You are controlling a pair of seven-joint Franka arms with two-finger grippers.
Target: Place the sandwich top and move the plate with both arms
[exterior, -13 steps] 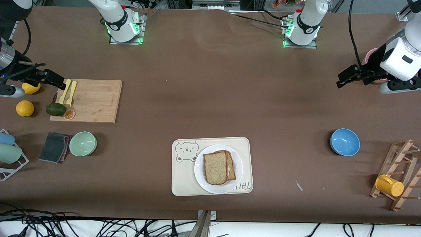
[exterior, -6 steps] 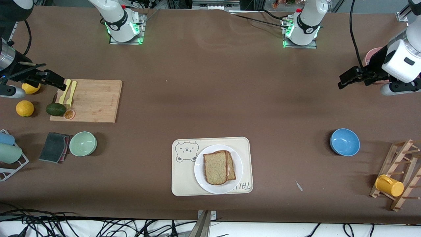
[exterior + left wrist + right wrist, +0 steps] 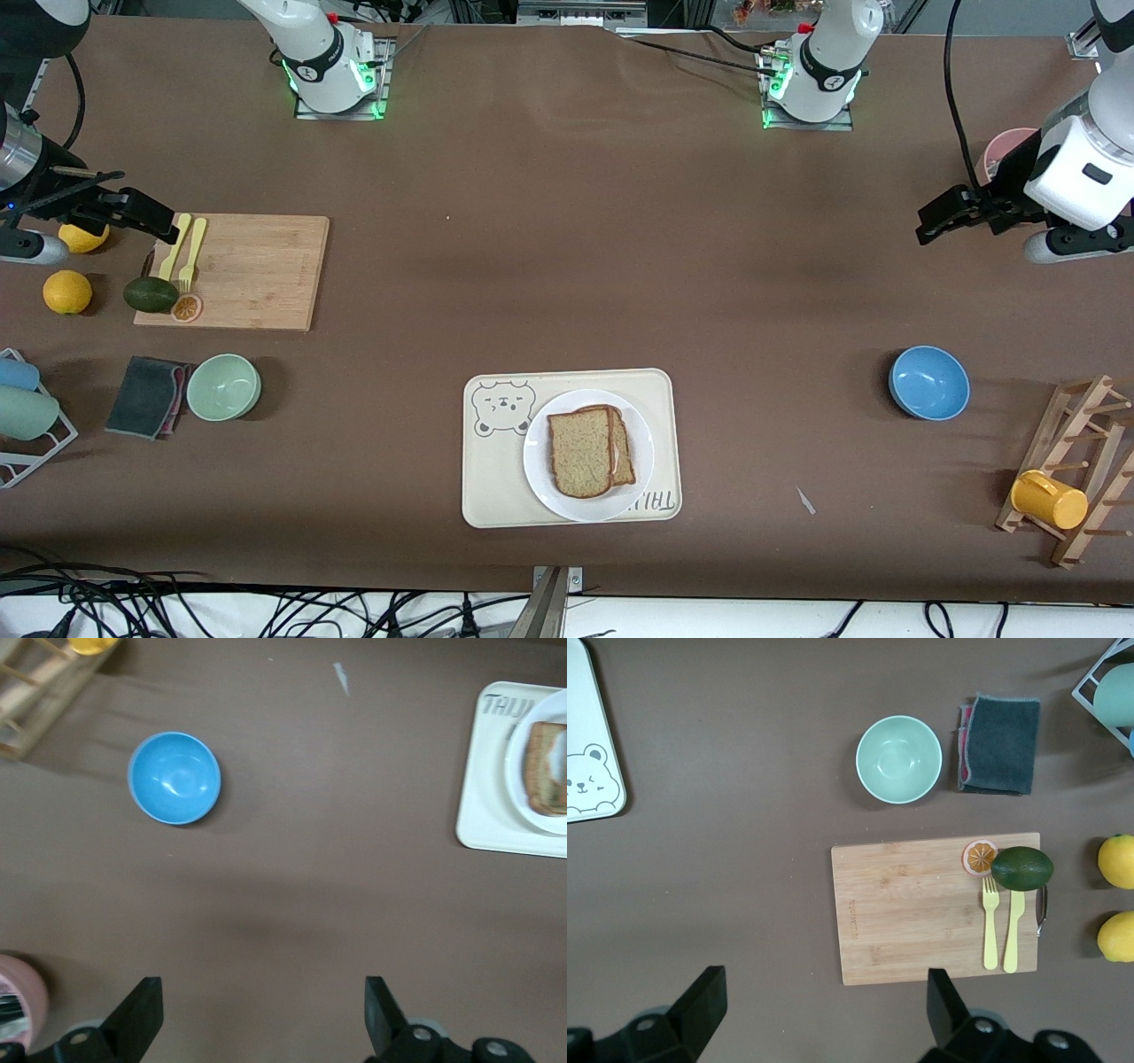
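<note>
Two grippers hang over the ends of the table, and both are wide open with nothing in them. The left gripper (image 3: 941, 221) is up over bare table at the left arm's end, near a pink cup (image 3: 999, 152). The right gripper (image 3: 146, 217) is up over the edge of a wooden board (image 3: 252, 270) at the right arm's end.

The plate (image 3: 542, 474) sits in the middle, well apart from both — nearer to the front camera than either gripper is over. It rests on a cream tray (image 3: 496, 487) with a little bear on it. Each arm has to reach in toward the middle and down toward the front. I think the two are about as close as each other.

The sandwich top (image 3: 580, 452) is a brown speckled slice with a darker crust. It already lies on the plate, over another slice (image 3: 625, 454) that peeks out at one side — so the top looks placed. The plate is small, round and white.
</note>
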